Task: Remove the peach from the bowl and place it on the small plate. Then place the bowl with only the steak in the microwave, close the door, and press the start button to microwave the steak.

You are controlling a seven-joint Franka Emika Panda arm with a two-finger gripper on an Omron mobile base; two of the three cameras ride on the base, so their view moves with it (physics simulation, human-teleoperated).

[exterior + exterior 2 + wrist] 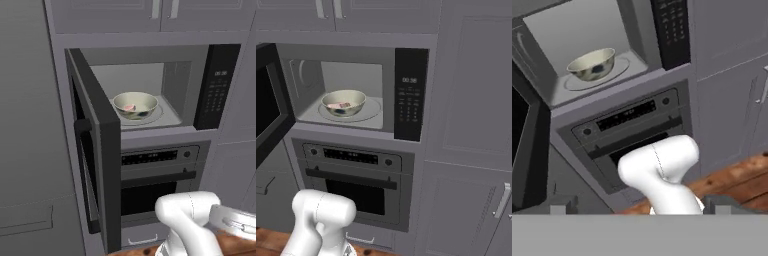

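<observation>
The bowl (135,105) with the steak (129,107) is set inside the microwave (351,90), well above and ahead of the gripper, whose opening cannot be told. The door (95,145) is left open; closing and start remain.

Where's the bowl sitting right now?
The bowl sits on the round turntable inside the open microwave, left of the black keypad panel and above the oven; the steak lies in it.
</observation>
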